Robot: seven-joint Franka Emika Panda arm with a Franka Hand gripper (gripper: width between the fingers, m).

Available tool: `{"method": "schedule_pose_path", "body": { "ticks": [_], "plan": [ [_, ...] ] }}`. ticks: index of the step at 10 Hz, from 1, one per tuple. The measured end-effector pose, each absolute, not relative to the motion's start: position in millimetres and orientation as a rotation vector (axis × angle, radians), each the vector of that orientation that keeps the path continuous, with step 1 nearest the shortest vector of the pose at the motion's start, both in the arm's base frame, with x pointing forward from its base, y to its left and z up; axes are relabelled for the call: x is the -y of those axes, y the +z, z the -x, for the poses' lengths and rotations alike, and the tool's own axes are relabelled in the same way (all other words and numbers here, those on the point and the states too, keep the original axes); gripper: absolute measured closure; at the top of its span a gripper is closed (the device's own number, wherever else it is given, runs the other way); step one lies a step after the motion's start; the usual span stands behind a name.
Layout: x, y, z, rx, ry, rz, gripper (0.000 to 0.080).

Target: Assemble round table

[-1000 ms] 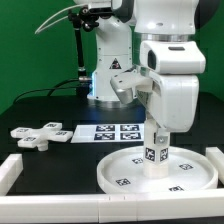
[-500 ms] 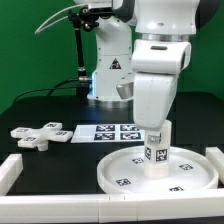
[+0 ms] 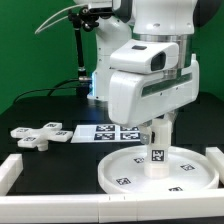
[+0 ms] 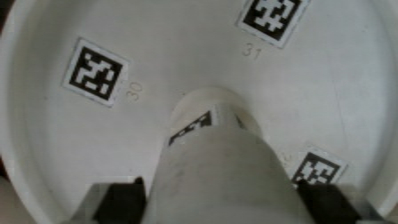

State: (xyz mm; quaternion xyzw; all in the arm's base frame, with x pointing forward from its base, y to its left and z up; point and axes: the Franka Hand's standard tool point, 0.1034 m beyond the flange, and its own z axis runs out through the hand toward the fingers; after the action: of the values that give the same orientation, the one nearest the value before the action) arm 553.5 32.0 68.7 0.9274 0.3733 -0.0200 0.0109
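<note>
Leg upright at disc centre; cross foot flat, apart.

No legible words, only small numbers on the disc and coded square tags on disc, leg, seemingly foot piece.

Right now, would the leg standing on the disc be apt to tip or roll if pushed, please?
The leg stands upright and narrow on the disc, so it might tip if loose. Being cylindrical, it would likely roll once down. It looks like rigid plastic.
</note>
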Motion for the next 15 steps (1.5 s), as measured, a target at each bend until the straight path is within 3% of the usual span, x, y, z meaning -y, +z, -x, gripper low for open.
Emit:
{"method": "schedule_pose_path", "body": {
  "ticks": [15],
  "plan": [
    [-29.1,68.4,-553.7,0.728,-0.065,-3.135,0.0392]
  ]
}}
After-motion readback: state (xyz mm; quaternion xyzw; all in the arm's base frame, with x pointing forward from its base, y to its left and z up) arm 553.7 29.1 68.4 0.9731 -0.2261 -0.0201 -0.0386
